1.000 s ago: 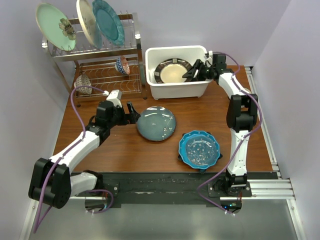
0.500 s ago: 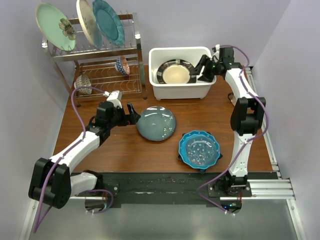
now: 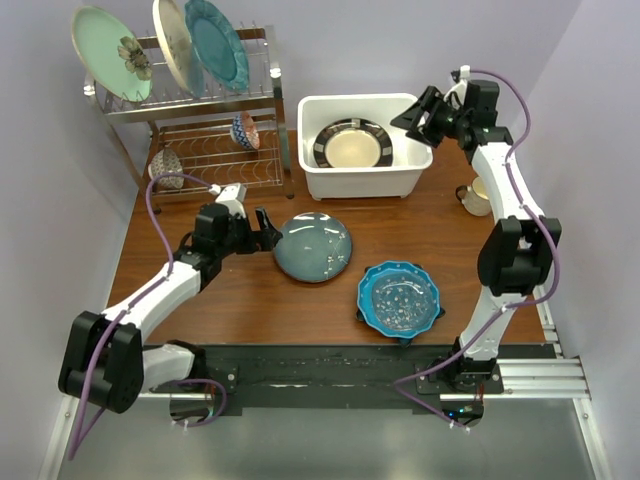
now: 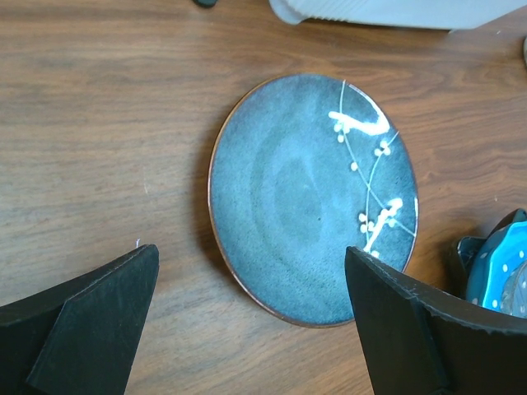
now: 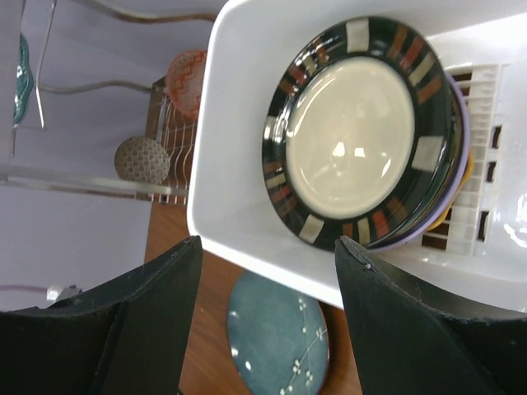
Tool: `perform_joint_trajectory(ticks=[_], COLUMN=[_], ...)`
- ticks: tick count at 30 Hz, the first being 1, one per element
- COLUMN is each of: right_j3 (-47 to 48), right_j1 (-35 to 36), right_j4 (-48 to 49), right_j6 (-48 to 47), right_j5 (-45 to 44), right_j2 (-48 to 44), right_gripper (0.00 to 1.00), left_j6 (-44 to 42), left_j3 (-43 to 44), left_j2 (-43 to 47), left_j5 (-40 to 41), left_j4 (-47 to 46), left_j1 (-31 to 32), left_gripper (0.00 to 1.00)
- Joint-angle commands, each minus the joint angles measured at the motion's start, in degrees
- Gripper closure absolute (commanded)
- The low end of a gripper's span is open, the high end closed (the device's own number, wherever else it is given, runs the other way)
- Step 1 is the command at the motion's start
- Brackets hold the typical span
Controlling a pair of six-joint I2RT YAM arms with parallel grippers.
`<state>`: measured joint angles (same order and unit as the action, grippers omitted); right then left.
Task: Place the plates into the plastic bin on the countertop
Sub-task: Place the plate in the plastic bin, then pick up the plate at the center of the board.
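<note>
Right gripper (image 5: 269, 241): jaws spread, nothing between them, raised over the right rim of the white plastic bin (image 3: 360, 182).
Bin contents: dark-rimmed cream plate (image 5: 354, 132) on top, lying flat. A lilac plate (image 5: 463, 148) shows as an edge beneath it, with a yellow sliver lower still.
Left gripper (image 4: 251, 249): jaws spread wide and empty, low over the countertop (image 3: 260, 300), just beside the slate-blue round plate (image 4: 305, 197) with its white blossom sprig.
Blue scalloped white-dotted plate (image 3: 398, 297): on the countertop near the front edge.
Mint flower plate (image 3: 108, 52): upright in the chrome wire rack (image 3: 200, 105).
</note>
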<state>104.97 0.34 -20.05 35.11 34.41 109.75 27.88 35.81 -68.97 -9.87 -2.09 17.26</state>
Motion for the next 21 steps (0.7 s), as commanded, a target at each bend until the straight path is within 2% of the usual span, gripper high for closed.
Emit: perform_joint_trajectory(ticks=[1, 13, 21], right_j3=[-6.34, -18.48, -24.46], right_j1=[0.45, 3.52, 7.13], right_j4=[4.31, 3.44, 2.92], right_j6=[1.45, -2.24, -4.53], right_j5=[3.82, 4.52, 5.22], right_j2=[-5.95, -15.18, -17.56], right_gripper=[0.31, 0.31, 0.32], left_j6=[0.33, 1.56, 2.18], left_j3=[-0.66, -1.1, -1.01], left_j2=[-0.81, -4.32, -8.63], left_j5=[-0.77, -1.56, -4.02], left_j4=[-2.57, -3.45, -5.21], left_j1=[-0.47, -0.47, -0.47], left_gripper=[0.0, 0.02, 0.12])
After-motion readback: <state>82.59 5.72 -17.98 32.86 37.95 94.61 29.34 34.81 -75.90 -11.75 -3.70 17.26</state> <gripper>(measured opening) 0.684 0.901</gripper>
